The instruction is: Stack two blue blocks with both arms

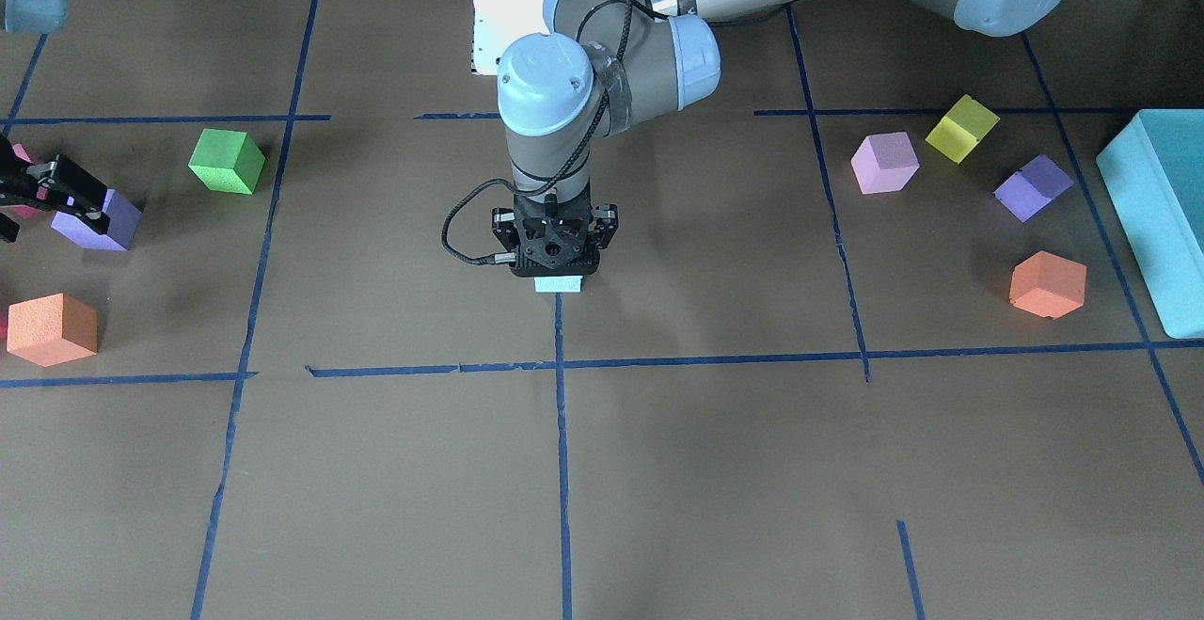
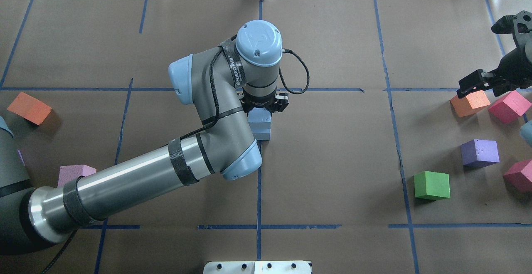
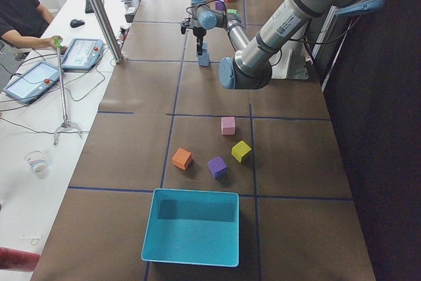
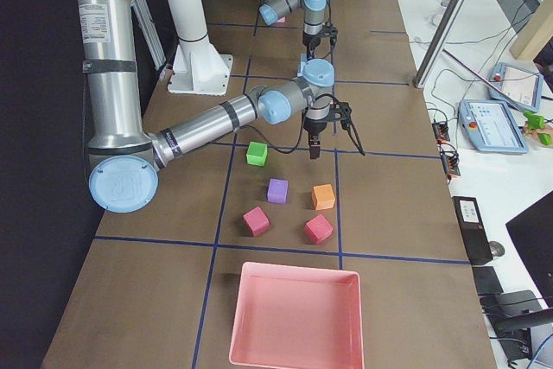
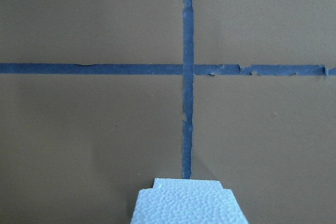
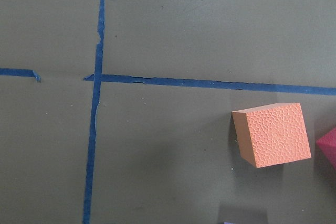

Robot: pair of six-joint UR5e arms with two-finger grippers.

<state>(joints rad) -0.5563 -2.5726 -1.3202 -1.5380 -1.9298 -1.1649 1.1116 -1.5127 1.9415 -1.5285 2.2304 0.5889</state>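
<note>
Blue blocks (seemingly stacked) sit directly under the left end effector, whose grip I cannot tell.

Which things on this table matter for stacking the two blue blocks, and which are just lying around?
For the job:
upper blue block
lower blue block
left hand
right hand

Just lying about:
green block
yellow block
purple block
teal tray
pink tray
</note>
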